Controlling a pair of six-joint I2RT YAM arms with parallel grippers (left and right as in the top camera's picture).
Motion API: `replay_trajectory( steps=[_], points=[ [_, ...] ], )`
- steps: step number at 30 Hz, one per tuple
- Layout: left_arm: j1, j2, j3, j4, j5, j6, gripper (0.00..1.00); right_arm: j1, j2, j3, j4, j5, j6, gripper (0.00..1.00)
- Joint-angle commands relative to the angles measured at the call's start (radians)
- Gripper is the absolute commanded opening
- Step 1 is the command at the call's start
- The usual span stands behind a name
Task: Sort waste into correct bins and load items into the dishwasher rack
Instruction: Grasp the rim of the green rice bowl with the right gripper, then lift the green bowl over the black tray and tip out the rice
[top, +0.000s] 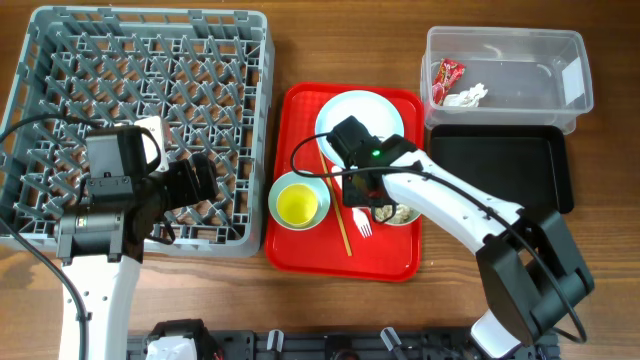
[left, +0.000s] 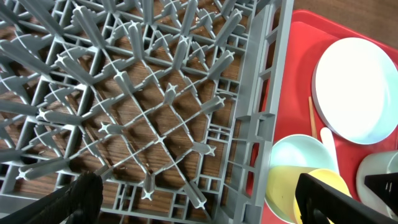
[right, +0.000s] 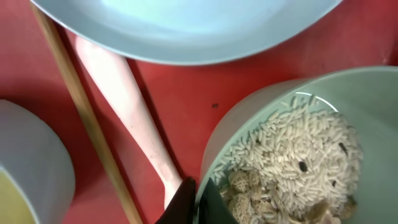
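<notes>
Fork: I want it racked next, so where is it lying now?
In the overhead view the fork lies on the red tray, just right of the chopstick and left of the rice bowl.

The left arm (top: 96, 295) and the right arm (top: 452, 203) are white tubes with chunky black joints. Thin black cables (top: 293, 158) loop off them. A tiny green light (top: 376, 153) glows on the right one.
</notes>
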Motion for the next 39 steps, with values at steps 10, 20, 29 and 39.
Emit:
replay_trajectory(
  steps=[10,20,29,39],
  points=[
    [0.006,0.000,0.012,0.000,-0.003,-0.006,1.00,-0.086,-0.241,0.053,0.003,0.028,-0.053,0.04],
    [0.006,0.000,0.012,0.000,-0.003,-0.006,1.00,-0.375,-0.302,0.050,0.010,-0.229,-0.146,0.04],
    [0.006,0.000,0.012,0.000,-0.003,-0.006,1.00,-0.631,-0.285,-0.022,0.074,-0.509,-0.251,0.04],
    [0.006,0.000,0.012,0.000,-0.003,-0.006,1.00,-0.858,-0.161,-0.077,0.146,-0.850,-0.303,0.04]
  ],
)
